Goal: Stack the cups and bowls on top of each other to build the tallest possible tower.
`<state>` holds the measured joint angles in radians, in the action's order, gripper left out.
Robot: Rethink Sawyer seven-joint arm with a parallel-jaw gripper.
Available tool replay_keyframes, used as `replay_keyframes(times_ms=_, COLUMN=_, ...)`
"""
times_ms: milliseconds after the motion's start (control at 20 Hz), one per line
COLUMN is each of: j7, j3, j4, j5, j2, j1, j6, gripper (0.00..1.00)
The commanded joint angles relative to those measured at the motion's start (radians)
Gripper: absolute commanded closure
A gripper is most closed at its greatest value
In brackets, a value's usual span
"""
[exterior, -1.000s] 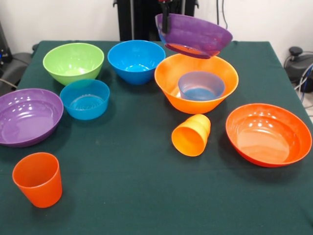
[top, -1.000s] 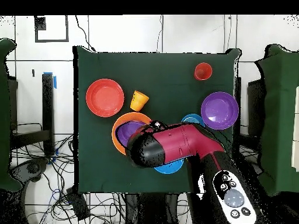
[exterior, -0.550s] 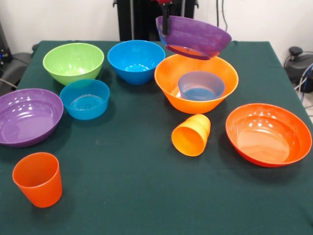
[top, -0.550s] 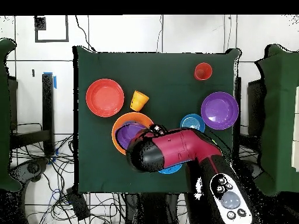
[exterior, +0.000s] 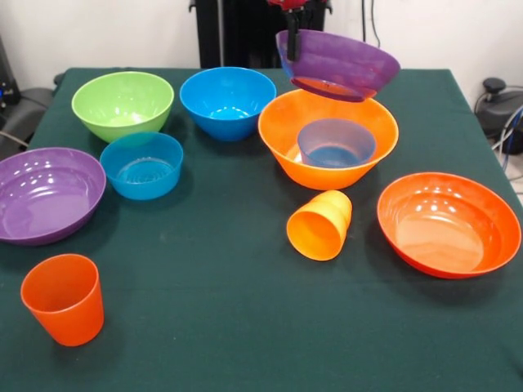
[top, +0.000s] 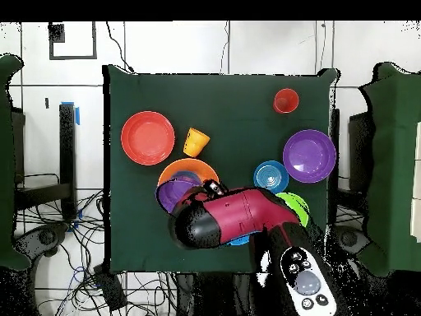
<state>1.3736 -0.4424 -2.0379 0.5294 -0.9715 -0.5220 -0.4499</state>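
End effector (exterior: 292, 45) gripping tilted purple bowl (exterior: 339, 65), above yellow-orange bowl (exterior: 286, 135)

Front cam sits raised across the table (exterior: 245, 327), close, facing me; my gripper (exterior: 291, 33) enters at top edge. Overhead cam looks straight down from high, my arm (top: 238, 216) at bottom. Both share most of the tabletop.

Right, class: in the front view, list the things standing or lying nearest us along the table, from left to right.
Red-orange cup standing upright → yellow-orange cup lying on its side → wide red-orange bowl.
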Motion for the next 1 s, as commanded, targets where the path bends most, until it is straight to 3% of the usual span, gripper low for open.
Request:
replay_keyframes(times_ms=50, j7=0.158, j3=0.047, j4=-0.033, j5=0.012, j2=0.070, j1=0.035, j6=0.048, gripper=1.00)
replay_keyframes(times_ms=350, j7=0.164, j3=0.058, j4=-0.028, j5=0.020, j2=0.085, j1=0.044, j6=0.052, gripper=1.00)
replay_keyframes(times_ms=1000, j7=0.145, j3=0.120, j4=0.021, j5=0.068, j2=0.198, j1=0.069, j6=0.131, gripper=1.00)
